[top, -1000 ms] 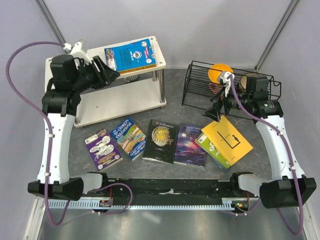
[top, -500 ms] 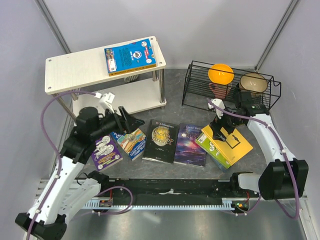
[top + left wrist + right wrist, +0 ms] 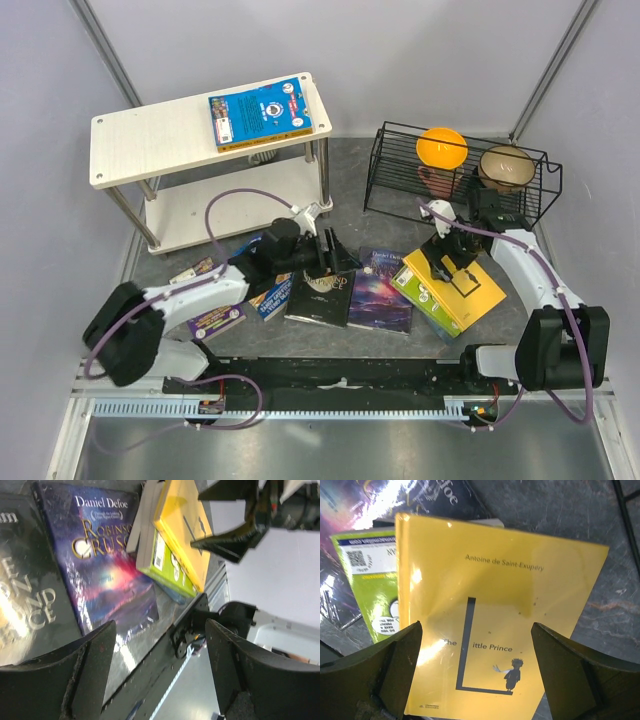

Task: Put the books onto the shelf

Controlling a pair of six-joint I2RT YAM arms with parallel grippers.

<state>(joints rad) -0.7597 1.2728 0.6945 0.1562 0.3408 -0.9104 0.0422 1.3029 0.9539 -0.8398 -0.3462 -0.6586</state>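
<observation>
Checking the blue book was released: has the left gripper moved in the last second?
Yes. Against the shelf, the left gripper has come off its top board, nearer and rightward, and now hangs open over the row of books on the table.

A black wire rack stands on the far right part of the dark grey mottled table. Two bowls sit in it side by side, a glossy orange bowl on the left and a tan-brown bowl on the right, hollows showing from above. Plain pale grey walls rise behind.
</observation>
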